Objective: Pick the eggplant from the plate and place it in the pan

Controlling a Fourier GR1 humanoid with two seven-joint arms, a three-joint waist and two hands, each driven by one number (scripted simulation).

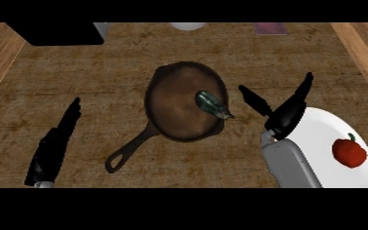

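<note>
Grey forearms end in a black left robot hand (52, 148) and right robot hand (284, 114).

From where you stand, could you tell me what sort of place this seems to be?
Most likely a kitchen counter: a brown pan sits on a wooden countertop, holding an eggplant, and a white plate beside it carries a tomato.

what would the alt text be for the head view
An eggplant lies in a brown pan on a wooden counter, at the pan's right rim. The open right hand is beside it, over a white plate holding a tomato; the left hand rests open at left.
</note>
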